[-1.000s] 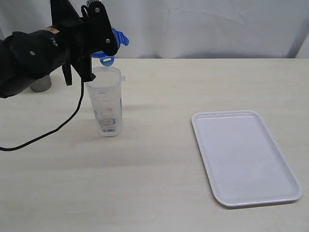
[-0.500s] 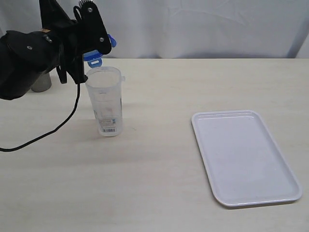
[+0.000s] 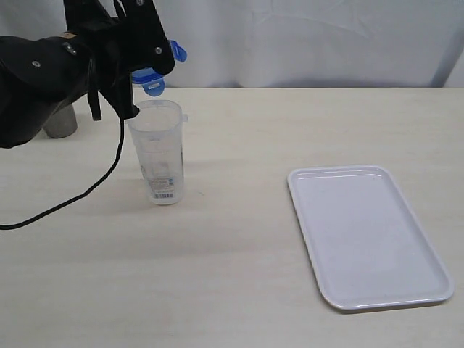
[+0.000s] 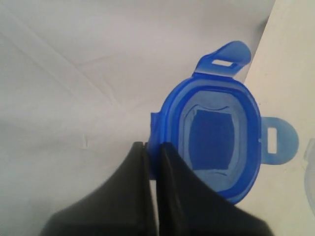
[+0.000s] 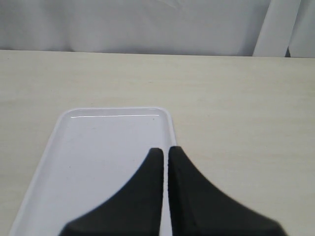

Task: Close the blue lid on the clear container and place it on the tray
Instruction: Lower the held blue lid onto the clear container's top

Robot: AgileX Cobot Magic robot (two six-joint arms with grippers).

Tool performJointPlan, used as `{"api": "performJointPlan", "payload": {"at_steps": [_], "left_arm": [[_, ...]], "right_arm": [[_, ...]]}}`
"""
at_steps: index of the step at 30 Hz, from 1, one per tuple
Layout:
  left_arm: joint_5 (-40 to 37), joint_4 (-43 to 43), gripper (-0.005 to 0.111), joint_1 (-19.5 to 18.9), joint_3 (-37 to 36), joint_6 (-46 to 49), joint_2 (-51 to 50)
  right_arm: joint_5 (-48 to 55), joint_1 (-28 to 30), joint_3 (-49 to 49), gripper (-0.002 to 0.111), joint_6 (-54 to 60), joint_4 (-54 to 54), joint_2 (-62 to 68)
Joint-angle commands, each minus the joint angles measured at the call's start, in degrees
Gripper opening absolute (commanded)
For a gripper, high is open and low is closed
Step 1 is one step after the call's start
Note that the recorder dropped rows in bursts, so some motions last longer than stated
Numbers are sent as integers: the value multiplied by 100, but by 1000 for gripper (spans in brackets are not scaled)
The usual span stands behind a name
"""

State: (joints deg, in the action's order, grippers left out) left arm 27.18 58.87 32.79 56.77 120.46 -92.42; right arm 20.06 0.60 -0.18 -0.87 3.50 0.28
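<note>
Lid move: since half a second back the blue lid (image 3: 150,78) and the left gripper (image 4: 152,146) have gone up a touch and to the right; container and tray haven't budged.
Left gripper: clamped on the lid's rim, with the lid tilted on edge and its underside facing the wrist camera.
Blue lid: up in the air just above the back-left rim of the clear container (image 3: 159,152), not touching it, flaps sticking out.
Clear container: upright, mouth open, left of centre on the table (image 3: 239,254), with free space in front and to the right.
Tray: white tray (image 3: 370,239) flat on the right, well apart from the container, its front-right corner close to the picture's edge.
Right gripper: pinched together on nothing (image 5: 165,150), held up short of the tray; out of the exterior view.
Surface: pale wood-grain tabletop, with a black cable (image 3: 80,196) trailing across the left.
Room: white curtain (image 3: 304,36) behind.
Hidden: most of the lid sits behind the black arm; the grey cup (image 3: 61,125) at far left is half covered too.
</note>
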Motion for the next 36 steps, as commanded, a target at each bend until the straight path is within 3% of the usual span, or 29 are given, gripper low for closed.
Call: {"api": "performJointPlan", "payload": {"at_steps": [1,22,36], "left_arm": [[41,33,0,25,-6,16,45],[-420,340,0,25,-6,139,45],[250,-51,0,258,-407,232,87]], "right_arm": [[-22,-5,18,4,28,-5,-28],[-22,-5,18,4,28,-5,-28],[-22,-5,18,4,28,-5,-28]]}}
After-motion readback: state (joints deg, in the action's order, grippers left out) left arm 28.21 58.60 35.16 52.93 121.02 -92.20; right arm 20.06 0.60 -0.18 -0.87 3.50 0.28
